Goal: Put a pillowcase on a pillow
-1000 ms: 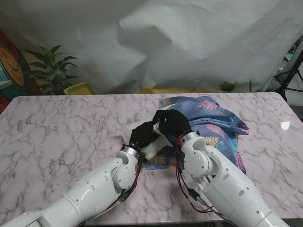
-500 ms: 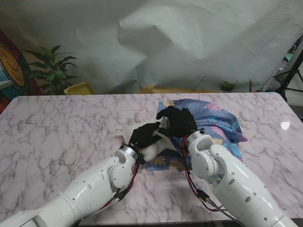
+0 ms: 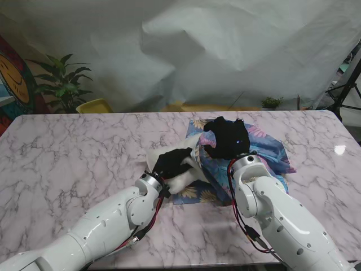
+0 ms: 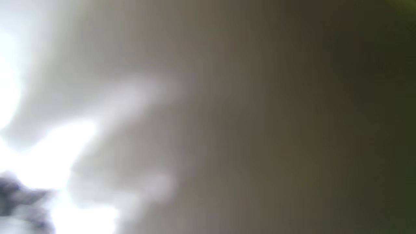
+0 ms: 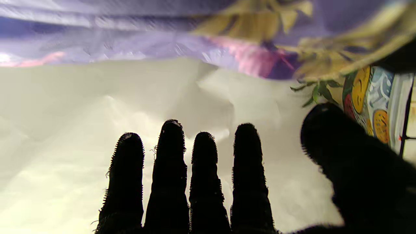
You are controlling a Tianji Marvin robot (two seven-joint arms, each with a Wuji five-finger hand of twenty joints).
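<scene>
on the pink-veined marble table, right of centre, lies the blue floral fabric pillowcase with the soft white pillow poking out of its left opening. the black-gloved left hand presses on the pillow; whether it grips, i cannot tell. the black-gloved right hand is lifted above the pillowcase, fingers straight and apart; i cannot tell if it pinches cloth.

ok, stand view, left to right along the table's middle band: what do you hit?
Bare marble table → white pillow → left hand → right hand → floral pillowcase → bare marble again.
</scene>
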